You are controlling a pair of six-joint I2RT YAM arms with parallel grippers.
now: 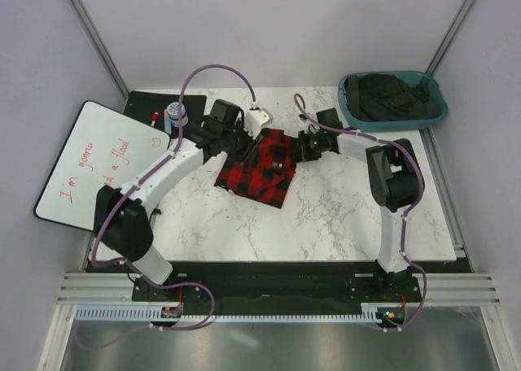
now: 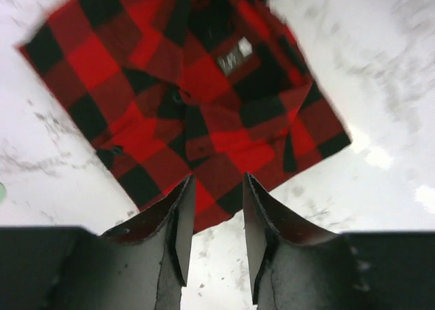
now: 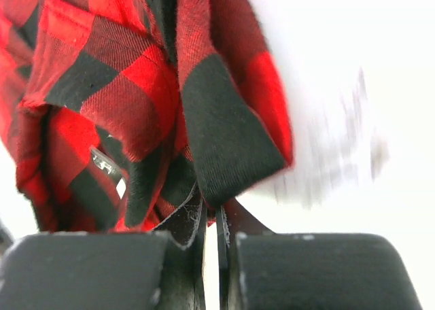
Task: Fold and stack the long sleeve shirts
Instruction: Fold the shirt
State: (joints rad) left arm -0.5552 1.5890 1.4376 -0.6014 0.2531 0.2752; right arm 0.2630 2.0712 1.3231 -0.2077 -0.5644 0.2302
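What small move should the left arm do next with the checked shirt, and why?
Probably lower and close the left gripper on the shirt edge. It stands open with that edge showing in its gap, while the right gripper pinches fabric, so both could then lift the fold.

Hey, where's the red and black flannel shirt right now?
In the top view the flannel shirt lies folded mid-table, toward the far side, between the open left end effector and the right end effector, which pinches its edge.
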